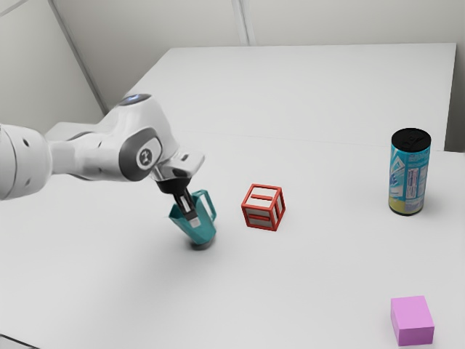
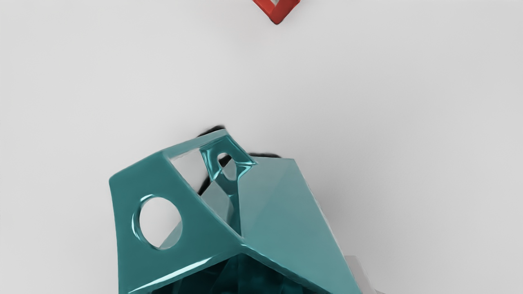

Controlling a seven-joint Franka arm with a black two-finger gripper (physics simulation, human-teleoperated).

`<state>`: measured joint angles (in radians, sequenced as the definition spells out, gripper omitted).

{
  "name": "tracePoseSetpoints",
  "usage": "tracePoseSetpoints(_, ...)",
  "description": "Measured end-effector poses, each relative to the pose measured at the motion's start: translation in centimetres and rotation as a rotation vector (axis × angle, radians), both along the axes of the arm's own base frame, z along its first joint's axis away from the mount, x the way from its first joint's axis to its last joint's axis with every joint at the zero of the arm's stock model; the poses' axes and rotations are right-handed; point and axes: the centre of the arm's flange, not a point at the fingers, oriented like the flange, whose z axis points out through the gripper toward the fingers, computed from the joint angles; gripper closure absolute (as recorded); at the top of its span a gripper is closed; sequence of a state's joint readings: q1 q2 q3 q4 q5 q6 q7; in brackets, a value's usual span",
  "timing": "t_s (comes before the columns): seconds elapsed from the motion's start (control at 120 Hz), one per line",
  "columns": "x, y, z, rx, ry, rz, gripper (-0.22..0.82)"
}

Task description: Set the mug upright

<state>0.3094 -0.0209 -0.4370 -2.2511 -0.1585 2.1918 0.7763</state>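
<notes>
Teal mug [image 1: 198, 233] tilted at hand [image 1: 192, 217], cannot tell if spread or pinching; white tabletop [image 1: 320, 262] separates mug, red-edged cube [image 1: 262, 207].

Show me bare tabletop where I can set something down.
The table is bare between the red-edged cube and the blue can, and in the wide stretch from the teal mug to the pink block. It's crowded around the mug, with the gripper at it and the cube close by.
</notes>
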Motion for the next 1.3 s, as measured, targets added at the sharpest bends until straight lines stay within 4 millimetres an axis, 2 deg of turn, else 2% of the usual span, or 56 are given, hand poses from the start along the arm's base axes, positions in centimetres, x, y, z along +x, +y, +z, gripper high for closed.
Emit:
tracePoseSetpoints(0.533, -1.3, -7.6, -1.3, 0.111, -0.039, 0.035, 0.78)
tracePoseSetpoints(0.717, -2.0, -9.7, -1.7, 0.111, -0.032, 0.044, 0.62)
tracePoseSetpoints(0.833, -2.3, -10.2, -1.8, 0.112, -0.029, 0.058, 0.5)
tracePoseSetpoints(0.992, -2.1, -9.7, -1.3, 0.113, -0.037, 0.096, 0.35)
tracePoseSetpoints(1.075, -1.9, -8.9, 0.4, 0.117, -0.071, 0.126, 0.29)
tracePoseSetpoints(1.125, -1.3, -7.1, 1.7, 0.122, -0.092, 0.171, 0.26)
tracePoseSetpoints(1.217, -0.4, -1.1, 4.6, 0.142, -0.128, 0.305, 0.22)
tracePoseSetpoints(1.25, -0.3, -0.5, 5.6, 0.147, -0.14, 0.323, 0.2)
tracePoseSetpoints(1.3, -0.2, -0.9, 7.0, 0.149, -0.153, 0.323, 0.18)
